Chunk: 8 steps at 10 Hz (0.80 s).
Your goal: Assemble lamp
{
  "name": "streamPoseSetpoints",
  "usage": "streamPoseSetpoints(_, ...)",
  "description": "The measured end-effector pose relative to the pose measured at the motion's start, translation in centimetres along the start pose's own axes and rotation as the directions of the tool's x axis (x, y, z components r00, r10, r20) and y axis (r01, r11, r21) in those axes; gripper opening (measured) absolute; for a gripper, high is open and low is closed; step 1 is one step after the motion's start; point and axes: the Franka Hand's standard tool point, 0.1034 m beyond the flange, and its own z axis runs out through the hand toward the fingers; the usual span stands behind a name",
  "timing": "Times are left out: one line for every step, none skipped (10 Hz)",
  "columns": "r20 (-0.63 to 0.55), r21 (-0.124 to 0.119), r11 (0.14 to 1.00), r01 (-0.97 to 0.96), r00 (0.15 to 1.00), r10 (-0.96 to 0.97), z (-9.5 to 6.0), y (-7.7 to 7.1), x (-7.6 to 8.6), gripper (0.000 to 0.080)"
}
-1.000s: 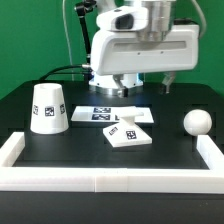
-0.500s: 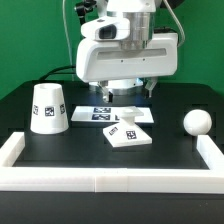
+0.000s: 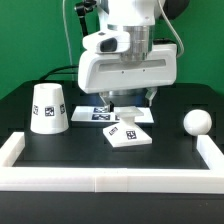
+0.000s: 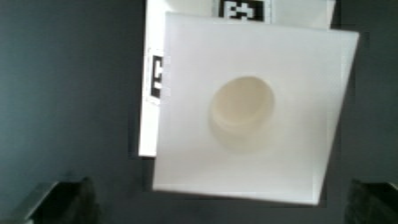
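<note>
The lamp's square base [image 3: 128, 133] stands on the black table in the middle, with tags on its sloping sides. In the wrist view the base [image 4: 244, 105] fills the picture and shows its round socket. My gripper [image 3: 131, 100] hangs just above and behind the base, open and empty. Its dark fingertips [image 4: 68, 200] show at the two lower corners of the wrist view, apart from the base; the gripper [image 4: 221, 206] holds nothing. The cone shade [image 3: 47, 108] stands at the exterior view's left. The ball-shaped bulb [image 3: 197, 122] rests at the right.
The marker board [image 3: 104, 113] lies flat just behind the base, partly under the gripper. A low white rail [image 3: 110, 180] runs along the table's front and up both sides. Cables hang behind the arm.
The arm has swung toward the exterior view's left and come down, from above the right of the marker board to low over the base. The lamp parts have not moved.
</note>
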Motion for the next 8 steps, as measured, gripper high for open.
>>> streamPoseSetpoints(0.002,0.001,1.0,0.003,1.0,-0.003,0.1,0.0,-0.1,0.0699)
streamPoseSetpoints(0.004,0.002,1.0,0.003,1.0,-0.003,0.2,0.0,-0.1,0.0699)
streamPoseSetpoints(0.008,0.004,1.0,0.003,1.0,-0.003,0.4,0.0,-0.2,0.0699)
streamPoseSetpoints(0.012,0.006,1.0,0.004,1.0,-0.004,0.7,-0.1,-0.3,0.0699)
streamPoseSetpoints(0.011,0.006,1.0,0.003,1.0,-0.004,1.1,-0.1,-0.4,0.0699)
streamPoseSetpoints(0.012,0.007,1.0,0.004,1.0,-0.005,1.1,-0.2,-0.4,0.0699)
streamPoseSetpoints(0.012,0.007,1.0,0.007,1.0,-0.007,1.1,-0.3,-0.3,0.0699)
streamPoseSetpoints(0.012,0.007,1.0,0.008,1.0,-0.008,1.1,-0.2,-0.4,0.0699)
